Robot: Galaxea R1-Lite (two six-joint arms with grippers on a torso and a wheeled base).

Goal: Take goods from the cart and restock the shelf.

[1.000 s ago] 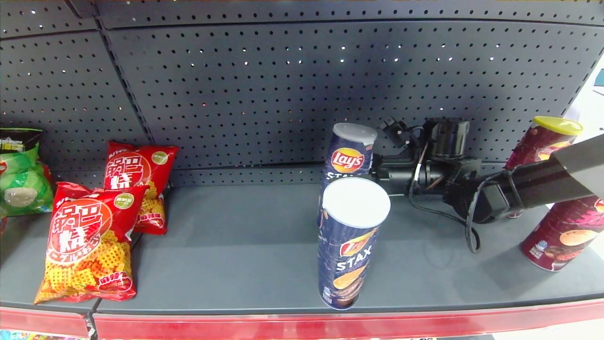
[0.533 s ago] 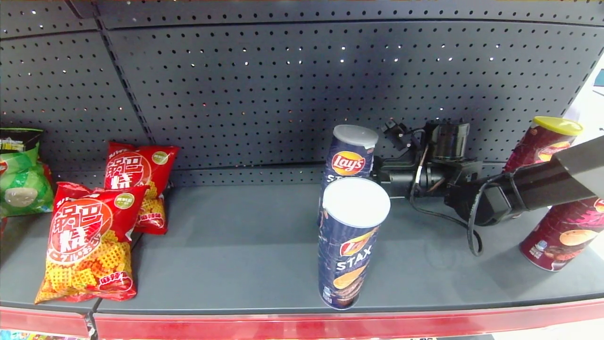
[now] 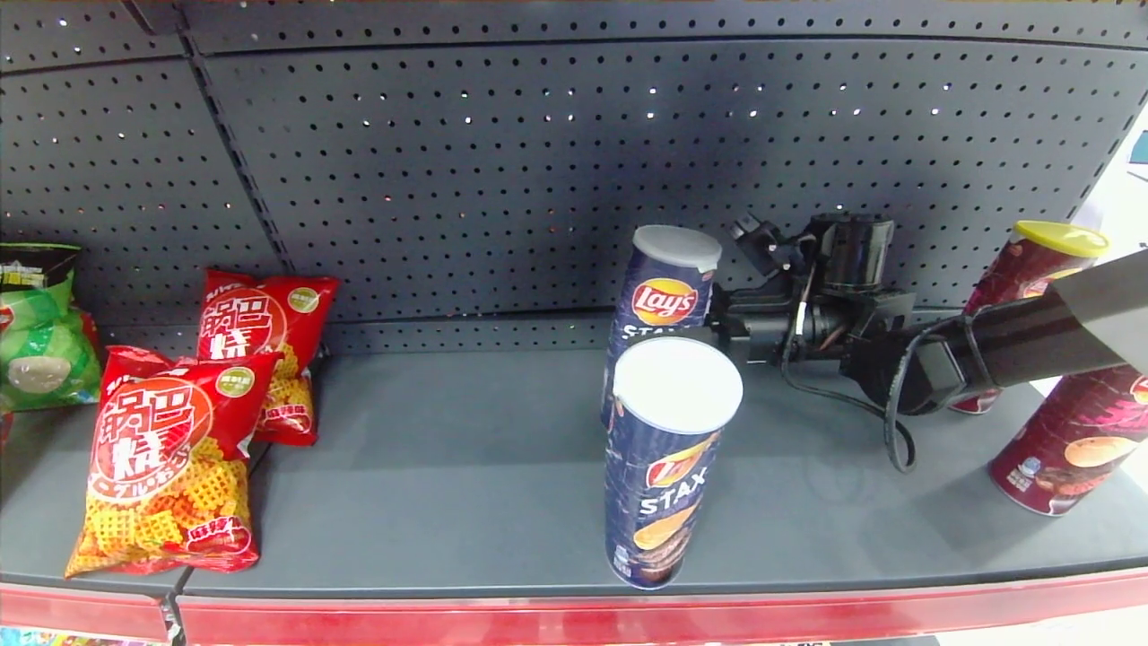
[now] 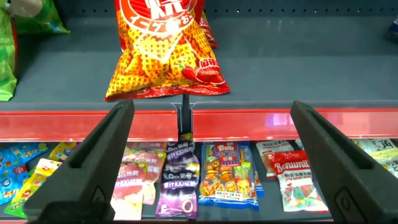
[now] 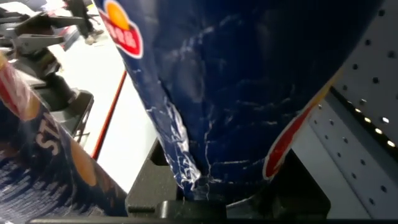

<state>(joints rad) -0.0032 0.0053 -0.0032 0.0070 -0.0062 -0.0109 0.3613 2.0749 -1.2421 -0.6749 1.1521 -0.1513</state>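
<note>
Nearest, before the shelf (image 4: 280,81) lip: left gripper (image 4: 212,109) spread wide, holding nothing, facing the red edge, with candy packets (image 4: 186,186) on the tier beneath. At the shelf's front: front blue can (image 3: 665,467) upright, lid on, contents hidden. Just behind it: rear blue can (image 3: 668,301), pinched at its side by the right gripper (image 3: 722,327), now raised a touch against a second ago, arm lifted with it. Base hidden behind the front can, so contact with the shelf impossible to tell. Likely not yet placed for good, with seating and release pending. Rightward: nearer red can (image 3: 1067,449), then yellow-lidded red can (image 3: 1031,260). Far left: red snack bags (image 3: 166,467) and green bag (image 3: 40,345), sealed, before the pegboard (image 3: 502,179).
</note>
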